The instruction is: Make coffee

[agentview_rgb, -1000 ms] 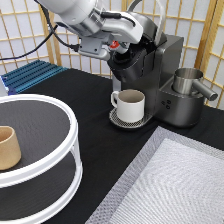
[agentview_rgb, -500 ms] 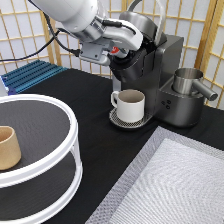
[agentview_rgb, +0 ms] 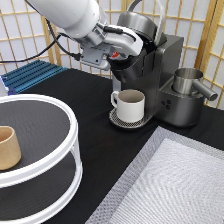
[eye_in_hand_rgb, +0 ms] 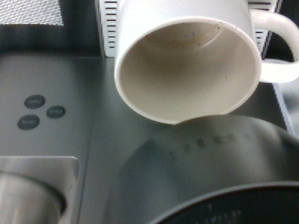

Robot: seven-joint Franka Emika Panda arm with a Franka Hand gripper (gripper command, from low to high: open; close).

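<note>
- Over the coffee machine, pincer at its open brew head, clamped on the coffee pod, red showing.
- Wrist view only: white mug empty inside, three machine buttons.

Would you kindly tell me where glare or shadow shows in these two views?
Exterior view: soft sheen on the steel jug; the end effector sits in shade at the coffee machine, by its brew head. Wrist view: the mug has glare on its outer wall, shadow inside.
</note>
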